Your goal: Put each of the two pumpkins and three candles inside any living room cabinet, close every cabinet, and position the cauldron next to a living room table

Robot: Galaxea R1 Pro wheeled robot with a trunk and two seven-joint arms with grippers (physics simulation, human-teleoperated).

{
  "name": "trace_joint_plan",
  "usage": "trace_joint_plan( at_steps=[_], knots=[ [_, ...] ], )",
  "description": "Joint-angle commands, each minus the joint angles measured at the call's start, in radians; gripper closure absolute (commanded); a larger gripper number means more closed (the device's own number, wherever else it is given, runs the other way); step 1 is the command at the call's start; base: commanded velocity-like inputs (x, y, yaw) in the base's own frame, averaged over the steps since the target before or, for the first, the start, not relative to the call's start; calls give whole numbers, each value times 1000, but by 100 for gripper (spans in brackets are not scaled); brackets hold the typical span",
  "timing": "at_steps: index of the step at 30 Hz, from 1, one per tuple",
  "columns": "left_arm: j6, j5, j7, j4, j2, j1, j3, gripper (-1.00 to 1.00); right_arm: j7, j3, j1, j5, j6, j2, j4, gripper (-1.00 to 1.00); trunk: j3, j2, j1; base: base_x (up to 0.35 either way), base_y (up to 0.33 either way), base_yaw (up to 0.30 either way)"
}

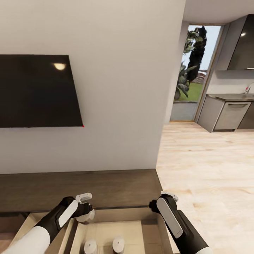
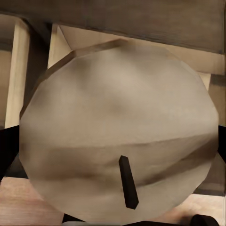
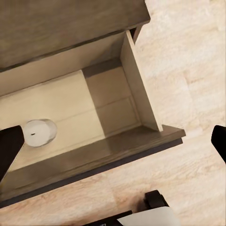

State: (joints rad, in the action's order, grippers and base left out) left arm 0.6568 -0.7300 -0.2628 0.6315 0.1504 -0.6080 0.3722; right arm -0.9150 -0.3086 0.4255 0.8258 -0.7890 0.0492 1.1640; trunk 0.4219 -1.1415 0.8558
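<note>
The open drawer [image 1: 106, 215] of the cabinet [image 1: 77, 188] offers bare floor at its back half and right end. 2 candles [image 1: 91, 246] stand near its front. The left end effector [image 1: 84, 208], gripping a third candle [image 2: 117, 132], occupies the back-left corner.

Matt dark-brown wood cabinet [image 1: 88, 188], pale smooth wood drawer [image 3: 94, 113] inside, matt waxy candle [image 2: 117, 127], glossy black screen [image 1: 35, 90]
</note>
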Motion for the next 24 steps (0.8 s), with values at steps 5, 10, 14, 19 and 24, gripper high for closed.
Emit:
trace_joint_plan(
  at_steps=[5, 10, 14, 19, 24],
  knots=[
    [1, -9, -9, 2, 1, 0, 7, 100, -10, -1, 1, 9, -2, 0, 0, -100, 1, -1, 1, 216, 0, -4],
    [-3, -9, -9, 2, 1, -1, 7, 100, -10, -1, 1, 10, -2, 0, -4, -100, 1, -1, 1, 36, 0, 0],
    [-6, -9, -10, 2, 1, -1, 7, 100, -10, -1, 1, 10, -2, 0, -5, -100, 1, -1, 1, 1, 0, 0],
    [-8, -9, -10, 2, 1, -1, 7, 100, -10, -1, 1, 10, -2, 0, -4, -100, 1, -1, 1, 0, 0, 0],
    [-8, -10, -11, 2, 1, -1, 5, 100, -10, -1, 1, 10, -2, 0, -4, -100, 1, -1, 1, 0, 0, 0]
  ],
)
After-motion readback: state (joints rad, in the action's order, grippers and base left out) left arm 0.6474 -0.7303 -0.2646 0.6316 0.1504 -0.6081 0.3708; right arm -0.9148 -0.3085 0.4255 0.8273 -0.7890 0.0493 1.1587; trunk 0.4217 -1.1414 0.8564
